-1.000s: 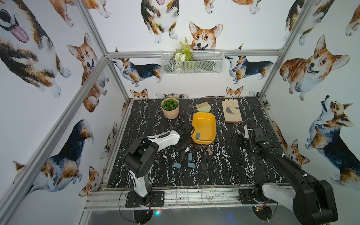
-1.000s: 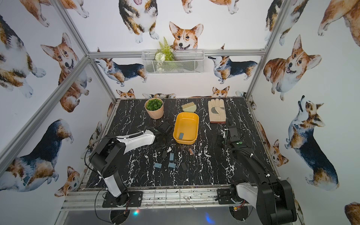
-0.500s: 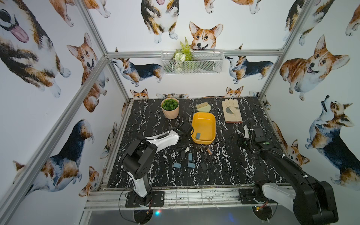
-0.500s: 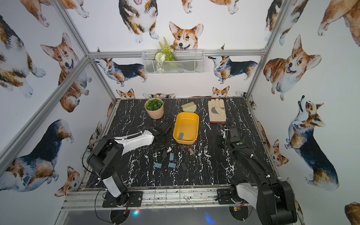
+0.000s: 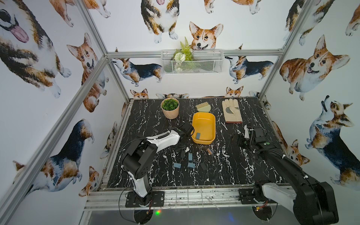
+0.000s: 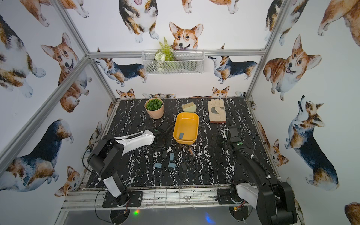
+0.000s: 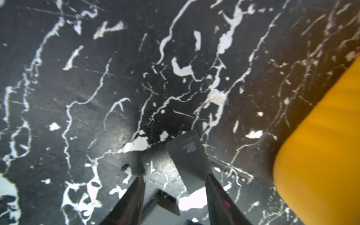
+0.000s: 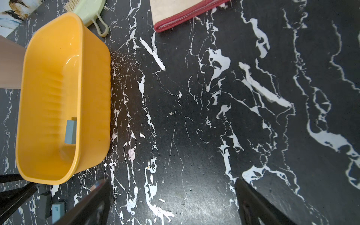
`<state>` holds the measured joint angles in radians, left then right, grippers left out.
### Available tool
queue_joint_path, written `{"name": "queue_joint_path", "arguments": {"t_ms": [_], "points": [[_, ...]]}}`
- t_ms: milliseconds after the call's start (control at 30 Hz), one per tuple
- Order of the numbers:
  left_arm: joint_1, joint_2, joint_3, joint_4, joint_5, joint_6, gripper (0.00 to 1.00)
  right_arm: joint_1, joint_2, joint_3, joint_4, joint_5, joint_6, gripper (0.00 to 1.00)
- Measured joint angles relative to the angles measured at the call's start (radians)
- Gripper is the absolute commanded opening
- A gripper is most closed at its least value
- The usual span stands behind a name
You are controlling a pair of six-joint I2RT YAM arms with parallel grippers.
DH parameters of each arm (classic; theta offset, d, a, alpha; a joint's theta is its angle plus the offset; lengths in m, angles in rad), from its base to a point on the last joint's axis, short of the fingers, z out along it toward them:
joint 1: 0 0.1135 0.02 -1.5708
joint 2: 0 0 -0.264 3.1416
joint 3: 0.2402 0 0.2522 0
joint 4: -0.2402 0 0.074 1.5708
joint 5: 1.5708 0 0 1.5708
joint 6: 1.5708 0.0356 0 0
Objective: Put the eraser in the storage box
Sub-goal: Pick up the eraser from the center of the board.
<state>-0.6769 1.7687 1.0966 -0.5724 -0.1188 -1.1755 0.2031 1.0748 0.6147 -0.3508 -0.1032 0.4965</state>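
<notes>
**Entry: tabletop, erasers to box.** Bearings are read in a top view, with 12 at the back wall.

1. **Storage box** [image 5: 204, 120]. A yellow tub, upright and open-topped, just past table centre toward 12. It contains one blue-grey eraser [image 5: 198, 135], lying flat at the box's 6 o'clock end. Judged: one placement is done.
2. **Loose erasers** [image 5: 190, 156]. About five blocks, blue-grey and dark, are scattered on the table [image 5: 224, 171] at 6 to 7 o'clock of the box, apart from its wall. Judged: these are outstanding, if all are meant.
3. **Dark eraser** [image 7: 186, 153], stamped 4B. It appears to lie on the table between the fingers of the left gripper [image 7: 174, 176], close against one finger with a plain gap to the other.
4. **Left gripper.** It sits low at 8 o'clock of the box, jaws partly parted astride the dark eraser and clamping nothing. Judged: the grasp is not made, so closing, lifting and carrying over the rim are left.
5. **Right gripper** [image 8: 169, 181]. It sits at 4 o'clock of the box, jaws spread wide and empty, over bare table.
6. **Bystanders.**
   - Plant pot [image 5: 171, 114], at 10 o'clock of the box.
   - Brush [image 5: 203, 107], just beside the box at 12.
   - Work glove [image 5: 231, 111], at 2 o'clock.
   - Brown stub [image 5: 209, 151], at 5 o'clock.

**Clearances.**
- The box wall stands near the left gripper, and its rim is the one edge to clear on the way in.
- Other blocks lie close behind the fingertips, so a sweep there risks nudging them.
- Most of the box floor is free.
- Open table runs from 3 to 5 o'clock and along the front edge.
</notes>
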Motion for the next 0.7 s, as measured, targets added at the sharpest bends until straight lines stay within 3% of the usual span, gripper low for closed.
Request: {"name": "queue_joint_path", "arguments": {"t_ms": [300,700], "points": [[-0.011,-0.011,0.018,0.028,-0.019,-0.011,0.56,0.0,-0.002,0.0,0.0,0.002,-0.001,1.0],[-0.011,0.09,0.08,-0.008,-0.002,-0.036,0.52,0.0,-0.002,-0.004,0.003,0.002,-0.001,1.0]]}}
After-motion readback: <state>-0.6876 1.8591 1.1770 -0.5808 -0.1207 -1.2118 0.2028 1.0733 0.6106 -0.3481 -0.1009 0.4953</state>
